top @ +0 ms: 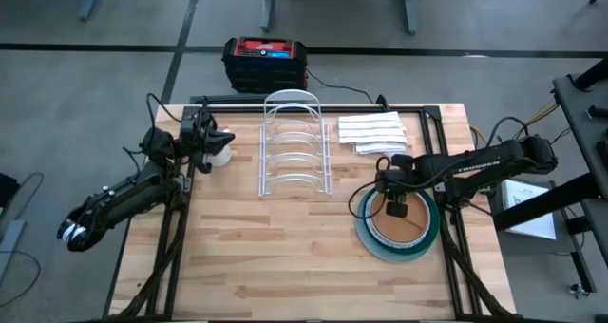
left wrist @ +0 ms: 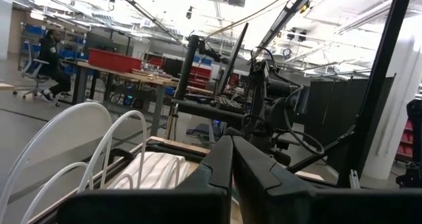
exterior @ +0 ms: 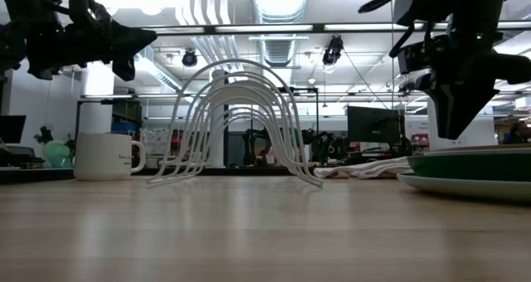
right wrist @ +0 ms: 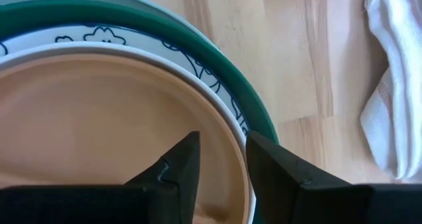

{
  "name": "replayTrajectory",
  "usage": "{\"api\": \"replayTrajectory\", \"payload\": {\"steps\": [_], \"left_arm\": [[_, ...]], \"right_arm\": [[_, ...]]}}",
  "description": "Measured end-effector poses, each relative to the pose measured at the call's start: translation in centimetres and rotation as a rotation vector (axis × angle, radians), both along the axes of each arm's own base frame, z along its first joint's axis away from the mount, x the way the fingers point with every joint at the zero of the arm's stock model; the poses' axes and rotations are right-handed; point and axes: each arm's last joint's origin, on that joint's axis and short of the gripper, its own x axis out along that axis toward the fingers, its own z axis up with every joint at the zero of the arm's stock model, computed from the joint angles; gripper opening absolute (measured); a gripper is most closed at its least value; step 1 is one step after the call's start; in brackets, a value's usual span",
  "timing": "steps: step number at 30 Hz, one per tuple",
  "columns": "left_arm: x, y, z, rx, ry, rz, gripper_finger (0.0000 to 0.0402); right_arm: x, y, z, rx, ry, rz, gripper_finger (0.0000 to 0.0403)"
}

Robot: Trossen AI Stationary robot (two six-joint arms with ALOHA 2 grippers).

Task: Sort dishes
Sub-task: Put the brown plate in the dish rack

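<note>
Tan plate (top: 399, 220) is lying atop the stack; rack (top: 295, 148) is standing empty. Right gripper (right wrist: 222, 159), fingers apart, is straddling its rim; left gripper (left wrist: 231, 159), pressed together, is waiting by the mug (top: 218, 153).

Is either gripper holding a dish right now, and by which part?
Nothing held yet. The right gripper is open, its fingers straddling the tan-brown plate's rim atop the stack. The left gripper is shut on nothing, up near the mug.

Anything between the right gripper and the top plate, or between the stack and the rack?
Nothing visible. The right gripper hangs directly over the tan plate's rim, jaws open astride it. Between the plate stack and the wire rack lies bare table; the folded cloths sit off to the side.
</note>
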Motion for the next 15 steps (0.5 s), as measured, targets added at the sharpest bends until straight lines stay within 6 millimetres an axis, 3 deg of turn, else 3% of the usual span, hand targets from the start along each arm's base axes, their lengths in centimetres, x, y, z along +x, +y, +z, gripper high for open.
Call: {"api": "replayTrajectory", "payload": {"steps": [7, 15], "left_arm": [[0.0, 0.0, 0.0, 0.0, 0.0, 0.0, 0.0], [0.0, 0.0, 0.0, -0.002, 0.001, 0.0, 0.0]], "right_arm": [[0.2, 0.1, -0.3, -0.011, 0.01, 0.005, 0.0119], [1.4, 0.1, -2.6, -0.055, 0.116, 0.014, 0.011]]}}
